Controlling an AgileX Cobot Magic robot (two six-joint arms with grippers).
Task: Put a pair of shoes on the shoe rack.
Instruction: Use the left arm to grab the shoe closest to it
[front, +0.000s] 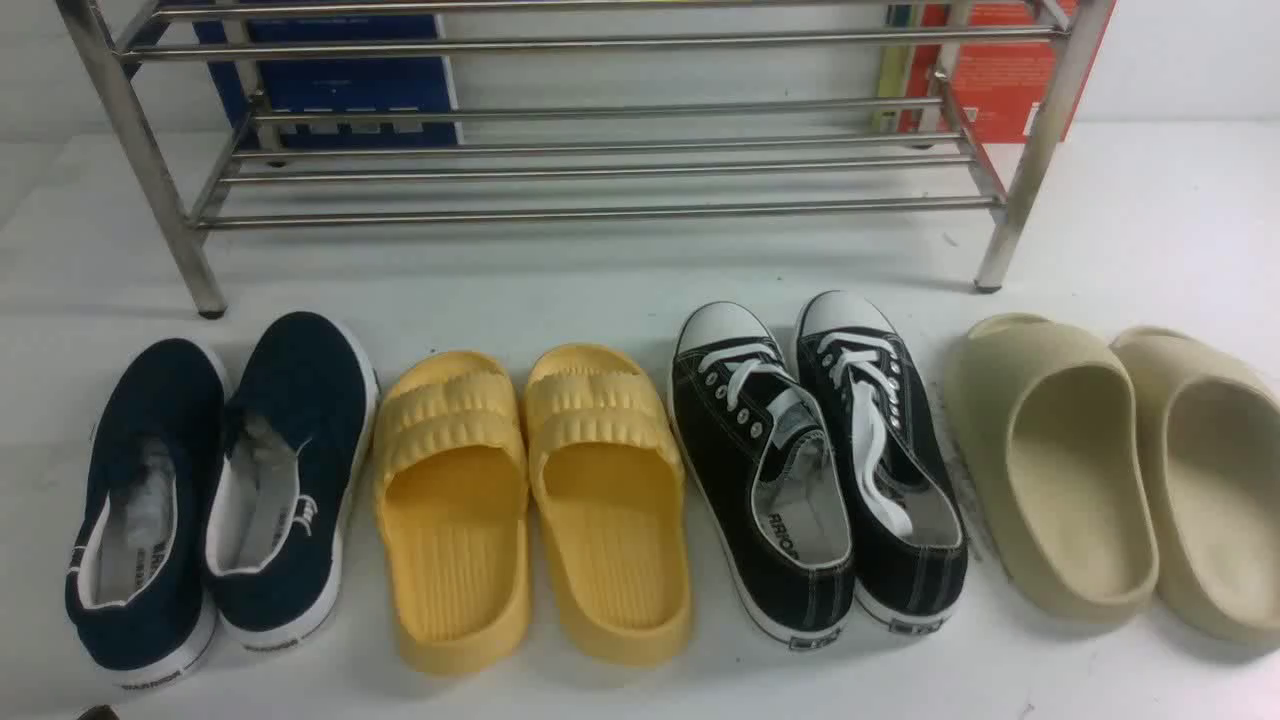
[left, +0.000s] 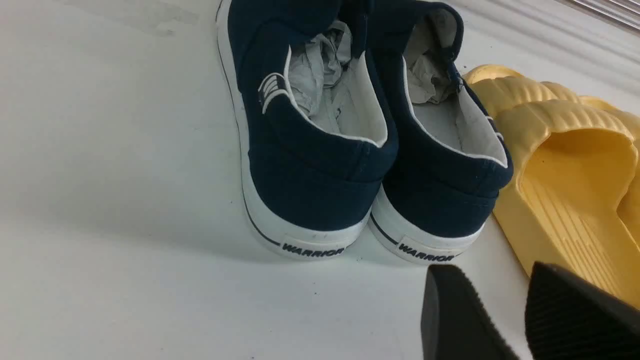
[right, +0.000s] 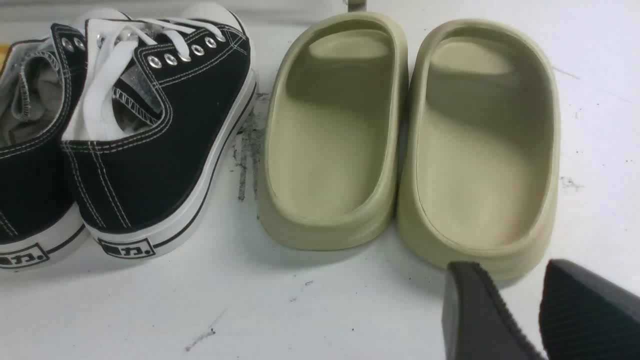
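On the scuffed white surface (front: 600, 290) stands the shoe rack (front: 600, 212).

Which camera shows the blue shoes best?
The left wrist view: the navy slip-on shoes fill it up close, heels, WARRIOR labels and paper stuffing clear. The front view shows the whole pair from above, smaller. The right wrist view misses them.

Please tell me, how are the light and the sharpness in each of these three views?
Front view: even, soft light; bright streaks on the rack bars, table nearly washed out. Left wrist view: navy shoes sharp, soft shadow beside them. Right wrist view: beige slides sharp, faint shadows.
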